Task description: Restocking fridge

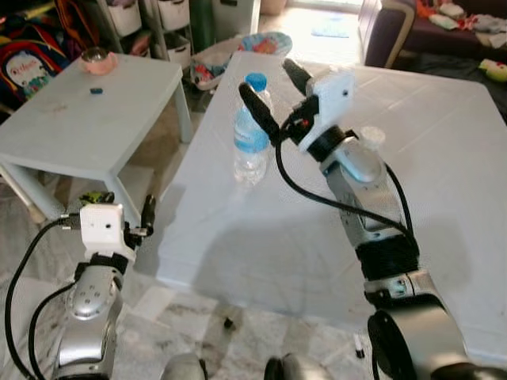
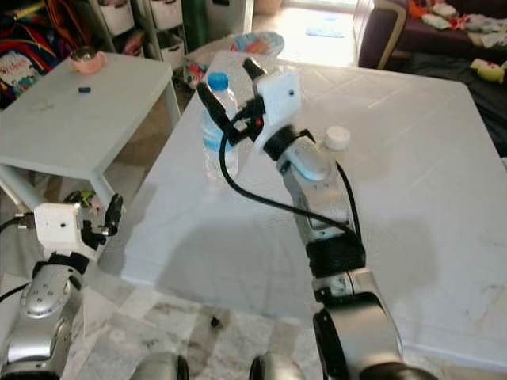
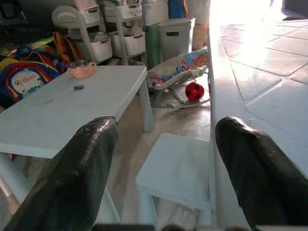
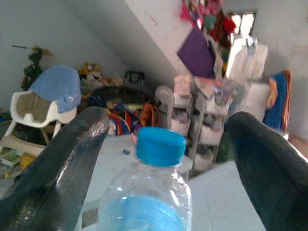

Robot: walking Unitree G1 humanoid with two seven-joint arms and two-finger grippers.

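Clear plastic water bottle (image 1: 252, 133), blue cap and blue label, upright on the large white table (image 1: 444, 237) near its edge. Right hand (image 1: 276, 93) open, black fingers either side of the bottle's top, not touching. Beside the bottle's table, a low white side table (image 1: 87, 119) carrying a pink bowl (image 1: 98, 60). Left hand (image 3: 163, 159) open, low by the table edge.
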